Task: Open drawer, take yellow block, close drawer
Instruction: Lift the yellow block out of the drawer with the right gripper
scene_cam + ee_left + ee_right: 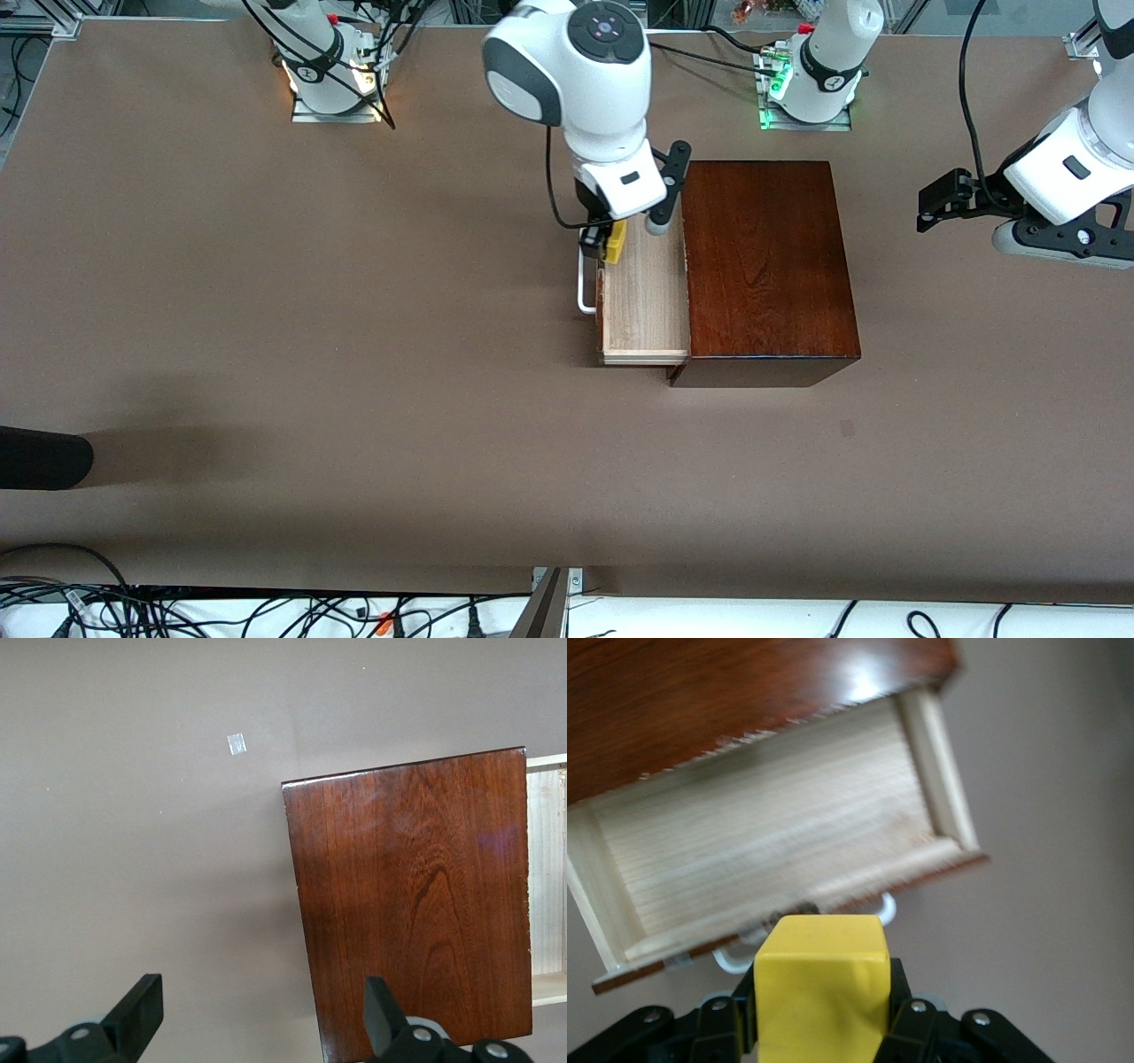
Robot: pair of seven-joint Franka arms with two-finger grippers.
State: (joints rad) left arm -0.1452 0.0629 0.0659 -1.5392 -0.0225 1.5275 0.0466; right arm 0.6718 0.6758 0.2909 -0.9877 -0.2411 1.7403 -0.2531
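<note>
The dark reddish-brown wooden box (766,266) stands mid-table with its drawer (645,301) pulled out toward the right arm's end. The drawer's pale inside is bare and its white handle (585,292) is at the front. My right gripper (607,241) hangs over the drawer's front edge, shut on the yellow block (616,241). In the right wrist view the yellow block (822,988) sits between the black fingers, over the drawer (771,850) and its handle (735,958). My left gripper (930,204) waits open in the air toward the left arm's end, holding nothing. The left wrist view shows the box (416,904) to one side of the left gripper (261,1014).
A black object (40,458) pokes in over the table edge at the right arm's end, nearer to the front camera. A small pale tape mark (236,743) lies on the brown table. Cables (266,611) run along the edge nearest the front camera.
</note>
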